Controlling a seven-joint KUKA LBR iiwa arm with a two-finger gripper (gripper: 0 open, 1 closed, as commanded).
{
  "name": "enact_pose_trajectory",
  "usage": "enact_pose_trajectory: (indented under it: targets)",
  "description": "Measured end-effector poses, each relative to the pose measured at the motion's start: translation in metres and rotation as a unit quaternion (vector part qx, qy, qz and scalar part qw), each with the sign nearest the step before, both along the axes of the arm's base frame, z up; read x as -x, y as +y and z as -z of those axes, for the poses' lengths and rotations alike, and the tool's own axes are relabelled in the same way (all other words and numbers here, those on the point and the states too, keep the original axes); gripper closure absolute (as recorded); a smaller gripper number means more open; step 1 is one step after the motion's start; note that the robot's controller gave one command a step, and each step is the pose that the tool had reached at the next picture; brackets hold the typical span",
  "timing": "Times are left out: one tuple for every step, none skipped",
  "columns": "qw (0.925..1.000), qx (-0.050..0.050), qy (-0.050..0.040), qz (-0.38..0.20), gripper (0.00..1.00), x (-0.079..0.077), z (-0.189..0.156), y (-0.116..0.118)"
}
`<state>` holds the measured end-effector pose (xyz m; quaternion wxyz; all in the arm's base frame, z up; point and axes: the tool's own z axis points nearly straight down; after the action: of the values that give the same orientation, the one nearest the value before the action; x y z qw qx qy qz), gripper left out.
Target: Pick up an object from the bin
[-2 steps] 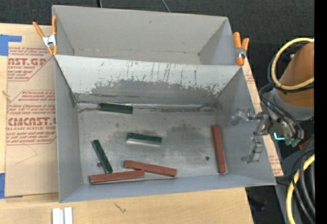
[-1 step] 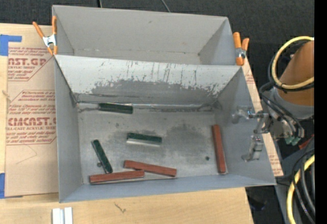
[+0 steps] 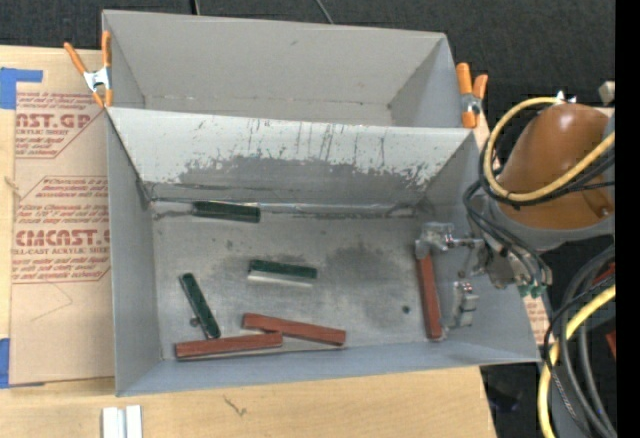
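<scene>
End effector (image 3: 450,271) by right wall of bin (image 3: 300,176) — red-brown bar (image 3: 430,301) just beside it; spread unclear.

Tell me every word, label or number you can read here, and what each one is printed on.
"CAST.GP": large red print at the top of the cardboard sheet left of the bin.
"CELL-CAST ACRYLIC SHE": small red print lower on the same sheet, a likely reading.
Other red lines there: too blurred to read.
Bin, red-brown sticks and dark green sticks: no text.
</scene>
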<state>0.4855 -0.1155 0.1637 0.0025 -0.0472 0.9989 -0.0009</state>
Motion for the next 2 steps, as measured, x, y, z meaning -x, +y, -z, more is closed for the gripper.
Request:
enact_pose_trajectory:
  targets:
    - [0.9994,-0.002,0.0028,0.036,0.0,0.001,0.022,0.013]
    - [0.9998,-0.001,0.002,0.019,0.0,-0.015,0.029,0.007]
